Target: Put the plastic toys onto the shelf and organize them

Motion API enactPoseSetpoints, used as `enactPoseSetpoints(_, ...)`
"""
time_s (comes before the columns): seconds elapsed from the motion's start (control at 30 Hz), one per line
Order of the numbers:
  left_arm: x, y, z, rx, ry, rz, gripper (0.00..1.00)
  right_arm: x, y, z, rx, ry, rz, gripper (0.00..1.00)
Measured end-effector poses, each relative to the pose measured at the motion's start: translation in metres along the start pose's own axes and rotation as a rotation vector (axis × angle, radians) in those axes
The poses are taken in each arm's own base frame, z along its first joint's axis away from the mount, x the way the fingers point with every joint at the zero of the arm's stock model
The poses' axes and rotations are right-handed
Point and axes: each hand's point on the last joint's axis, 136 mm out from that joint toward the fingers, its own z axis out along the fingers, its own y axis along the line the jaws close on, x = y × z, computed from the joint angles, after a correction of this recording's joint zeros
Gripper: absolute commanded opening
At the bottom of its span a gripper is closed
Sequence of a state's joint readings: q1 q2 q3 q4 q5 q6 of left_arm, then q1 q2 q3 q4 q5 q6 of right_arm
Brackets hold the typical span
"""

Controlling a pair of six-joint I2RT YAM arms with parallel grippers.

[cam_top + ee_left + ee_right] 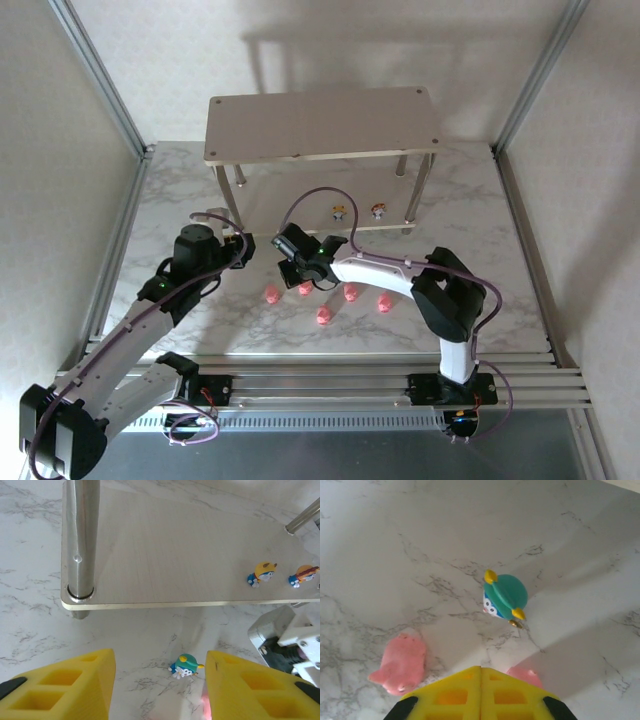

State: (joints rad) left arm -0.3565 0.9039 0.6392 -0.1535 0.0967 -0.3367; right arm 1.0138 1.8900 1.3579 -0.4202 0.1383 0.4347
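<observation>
From above: the shelf [320, 125] stands at the far side of the table [480, 220], with two figurines [340, 212] already on its lower board [300, 222]. Five pigs [323, 316] lie scattered on the near marble. The left arm [150, 300] and right arm [380, 272] meet close together just in front of the shelf, so it's tight there.

Left wrist now: the left gripper [160, 687] is half open, and the teal toy [186, 665] sits on the table between the fingers, nearer the right one and untouched. The board's edge is just beyond, with a leg [82, 535] far left. I'd say there's plenty of bare board left of the figurines.

Right wrist: the right gripper [481, 690] has its fingers pressed together and holds nothing. The teal toy stands just beyond its tips, with a pig on the left and another half hidden under the fingers.

That toy looks light, hard and glossy, so it's likely to skid or tip. The best bet is to pinch it low across the body, not the rounded hat. Watch the right gripper's housing close by, and the top board overhead on the way in.
</observation>
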Motion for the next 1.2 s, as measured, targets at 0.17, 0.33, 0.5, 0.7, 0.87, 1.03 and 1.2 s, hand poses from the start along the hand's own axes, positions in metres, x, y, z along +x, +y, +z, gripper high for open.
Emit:
enactPoseSetpoints(0.17, 0.000, 0.000, 0.000, 0.009, 0.004, -0.001, 0.50, 0.000, -0.006, 0.003, 0.014, 0.010, 0.007, 0.06)
enactPoseSetpoints(0.33, -0.001, 0.000, 0.000, 0.010, 0.002, -0.002, 0.50, -0.002, -0.011, 0.008, 0.037, 0.007, 0.011, 0.06)
enactPoseSetpoints(0.5, -0.001, 0.000, 0.000, 0.013, 0.002, -0.003, 0.50, 0.001, -0.017, 0.015, 0.054, 0.020, 0.017, 0.05)
enactPoseSetpoints(0.7, -0.001, 0.000, 0.000, 0.013, 0.000, -0.003, 0.50, 0.003, -0.023, 0.022, 0.076, 0.030, 0.021, 0.05)
enactPoseSetpoints(0.87, -0.001, 0.000, 0.000, 0.013, 0.000, -0.004, 0.50, 0.002, -0.028, 0.025, 0.088, 0.031, 0.026, 0.05)
enactPoseSetpoints(1.03, -0.001, 0.001, 0.001, 0.015, -0.002, -0.005, 0.50, -0.002, -0.030, 0.027, 0.093, 0.021, 0.032, 0.05)
enactPoseSetpoints(1.2, 0.000, 0.000, 0.001, 0.018, 0.002, -0.005, 0.50, -0.008, -0.031, 0.028, 0.090, 0.007, 0.039, 0.05)
